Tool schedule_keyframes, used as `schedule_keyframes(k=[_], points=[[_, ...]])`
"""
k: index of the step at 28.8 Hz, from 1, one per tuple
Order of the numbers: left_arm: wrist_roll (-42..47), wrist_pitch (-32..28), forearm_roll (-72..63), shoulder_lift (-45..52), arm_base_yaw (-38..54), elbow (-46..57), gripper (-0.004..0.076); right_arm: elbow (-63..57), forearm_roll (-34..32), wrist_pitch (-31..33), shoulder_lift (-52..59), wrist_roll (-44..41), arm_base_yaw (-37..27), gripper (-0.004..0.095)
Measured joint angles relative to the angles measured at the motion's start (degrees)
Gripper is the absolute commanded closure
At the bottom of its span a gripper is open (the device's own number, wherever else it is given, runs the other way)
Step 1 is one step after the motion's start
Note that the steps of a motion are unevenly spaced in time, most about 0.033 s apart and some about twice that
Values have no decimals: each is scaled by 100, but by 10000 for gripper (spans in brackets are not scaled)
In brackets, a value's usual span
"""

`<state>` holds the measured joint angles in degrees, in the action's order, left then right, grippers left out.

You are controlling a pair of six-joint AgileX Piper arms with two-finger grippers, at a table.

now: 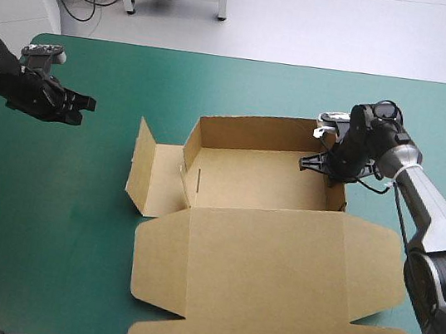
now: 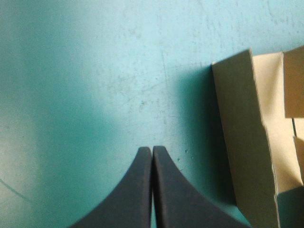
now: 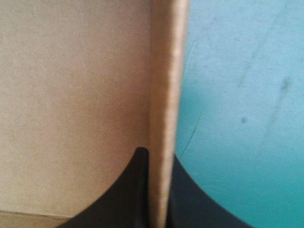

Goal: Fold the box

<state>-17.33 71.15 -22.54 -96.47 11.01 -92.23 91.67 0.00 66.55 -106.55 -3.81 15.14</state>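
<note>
The brown box [image 1: 262, 185] sits mid-table as an open tray with walls raised, and its large lid [image 1: 271, 292] lies flat toward the near edge. A loose side flap [image 1: 151, 169] stands out at the tray's left end. My right gripper [image 1: 324, 164] is at the tray's right wall, shut on the box; in its wrist view the wall's edge [image 3: 164, 118] runs between the two black fingers [image 3: 135, 190]. My left gripper [image 1: 81, 104] hovers over the teal-green cover left of the box, shut and empty [image 2: 152, 156], with the flap [image 2: 247, 142] ahead and to one side.
Bare teal-green cover [image 1: 56, 218] lies left of the box and along the far edge [image 1: 260, 84]. The lid reaches almost to the table's near edge. The right arm [image 1: 428, 198] comes in over the table's right side.
</note>
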Motion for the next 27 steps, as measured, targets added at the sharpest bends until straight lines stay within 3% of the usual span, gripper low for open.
schedule_keyframes(k=[10, 15, 27], points=[[246, 0, 217, 0, 0, 0, 756, 1435, 0, 416, 25, 238, -12, 931], [286, 0, 457, 0, 0, 0, 756, 2048, 410, 448, 367, 238, -23, 931], [481, -15, 1010, 0, 57, 0, 756, 2200, 1093, 482, 1422, 258, -29, 931]])
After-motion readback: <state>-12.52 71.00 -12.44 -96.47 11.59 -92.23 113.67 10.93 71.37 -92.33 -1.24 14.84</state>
